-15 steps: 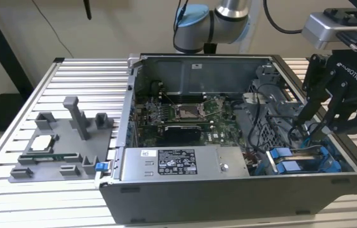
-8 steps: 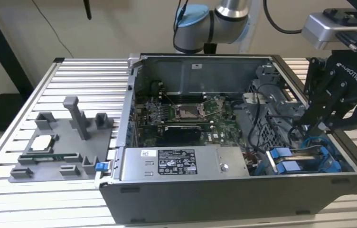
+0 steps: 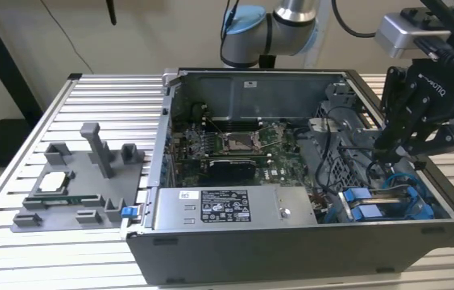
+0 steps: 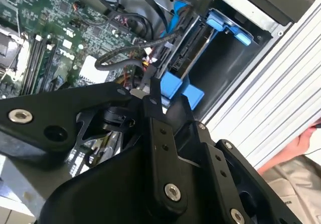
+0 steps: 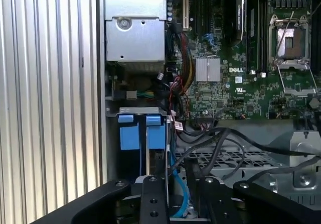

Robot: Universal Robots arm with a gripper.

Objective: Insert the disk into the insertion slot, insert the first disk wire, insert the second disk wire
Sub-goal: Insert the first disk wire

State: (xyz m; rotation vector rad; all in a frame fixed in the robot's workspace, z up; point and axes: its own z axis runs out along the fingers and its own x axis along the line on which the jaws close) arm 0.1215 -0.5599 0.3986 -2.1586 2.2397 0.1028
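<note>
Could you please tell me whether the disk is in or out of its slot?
In: the disk, in its blue frame, sits within the grey drive cage at the case's corner.

A plain beige wall (image 3: 154, 30) is seen across the top of the exterior view. A black post (image 3: 2, 60) is set at its upper left. A ribbed metal table (image 3: 106, 90) is spread below.
</note>
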